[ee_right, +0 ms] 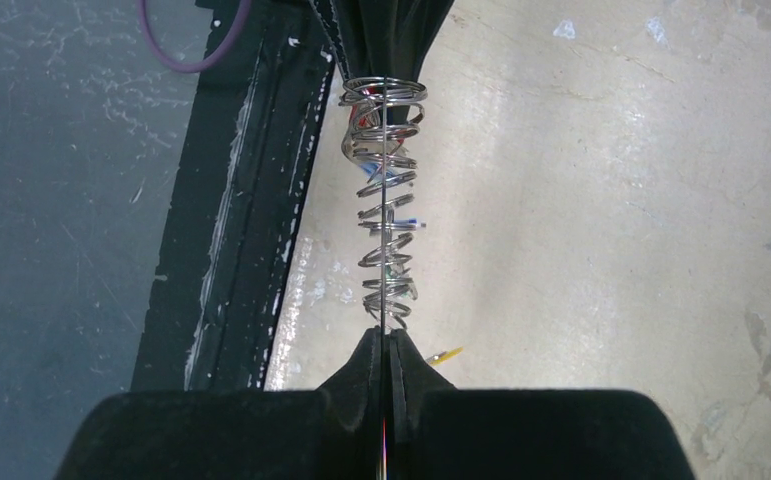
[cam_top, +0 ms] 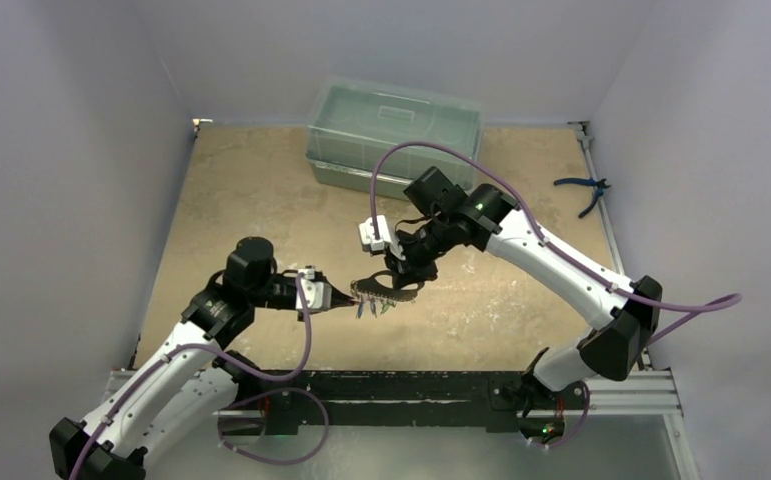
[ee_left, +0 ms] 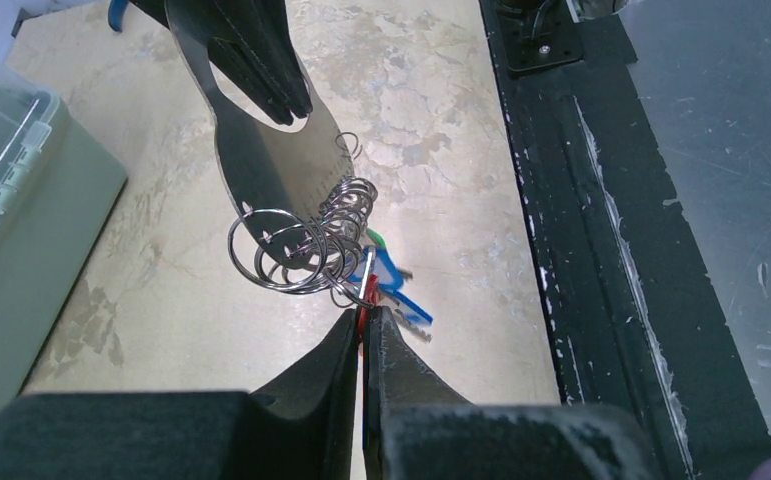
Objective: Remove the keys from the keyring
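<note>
The keyring is a flat shiny plate (ee_left: 261,170) with several split rings (ee_left: 306,245) threaded along one edge. It hangs in the air above the tan table. My right gripper (ee_right: 389,335) is shut on the plate, which that view shows edge-on; its dark fingers (ee_left: 256,60) pinch the plate's top in the left wrist view. Blue (ee_left: 401,292), red (ee_left: 362,303) and green (ee_left: 376,238) keys dangle from the rings, and a yellow one (ee_right: 445,354) shows past the right fingers. My left gripper (ee_left: 364,316) is shut on the red key's head. From above, both grippers meet at the keyring (cam_top: 373,306).
A translucent green lidded box (cam_top: 393,132) stands at the back of the table. Blue-handled pliers (cam_top: 583,190) lie at the right edge. A black rail (cam_top: 401,385) runs along the near edge. Purple cables loop from both arms.
</note>
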Controlling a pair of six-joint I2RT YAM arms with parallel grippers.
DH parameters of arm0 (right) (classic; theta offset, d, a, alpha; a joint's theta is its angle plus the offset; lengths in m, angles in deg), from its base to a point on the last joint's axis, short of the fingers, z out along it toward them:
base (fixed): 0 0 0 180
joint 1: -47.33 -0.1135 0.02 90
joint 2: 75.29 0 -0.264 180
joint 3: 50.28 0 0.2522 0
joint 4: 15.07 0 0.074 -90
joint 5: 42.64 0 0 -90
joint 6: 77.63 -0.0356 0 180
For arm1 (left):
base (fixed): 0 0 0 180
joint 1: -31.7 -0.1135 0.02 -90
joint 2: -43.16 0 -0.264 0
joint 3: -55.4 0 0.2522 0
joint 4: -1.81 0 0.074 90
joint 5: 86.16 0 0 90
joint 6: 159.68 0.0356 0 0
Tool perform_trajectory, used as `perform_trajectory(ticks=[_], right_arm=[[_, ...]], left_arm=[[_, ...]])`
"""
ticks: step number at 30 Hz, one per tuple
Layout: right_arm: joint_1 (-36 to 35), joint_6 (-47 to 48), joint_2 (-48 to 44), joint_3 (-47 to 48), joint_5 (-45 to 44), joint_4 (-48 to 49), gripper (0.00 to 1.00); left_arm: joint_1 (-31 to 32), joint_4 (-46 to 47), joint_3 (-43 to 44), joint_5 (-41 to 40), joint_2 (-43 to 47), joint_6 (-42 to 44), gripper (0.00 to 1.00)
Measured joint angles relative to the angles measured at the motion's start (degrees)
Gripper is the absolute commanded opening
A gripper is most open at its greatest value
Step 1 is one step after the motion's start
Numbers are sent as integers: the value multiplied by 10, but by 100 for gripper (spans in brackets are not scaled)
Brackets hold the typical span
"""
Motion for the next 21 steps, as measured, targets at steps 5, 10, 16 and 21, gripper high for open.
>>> perform_trajectory(ticks=[5,10,16,21], right_arm=[[2,0,0,-3,2,0,0],[8,2,0,-19,4,1,0],[44,3,0,-48,21,9,0],[59,9,24,-65,53,27,0]], left_arm=[[0,12,0,4,-10,-14,0],[0,12,-2,6,-14,-24,0],[-7,-26,11,-10,-14,-21,0],[-41,-46,18,-11,-59,-18,0]])
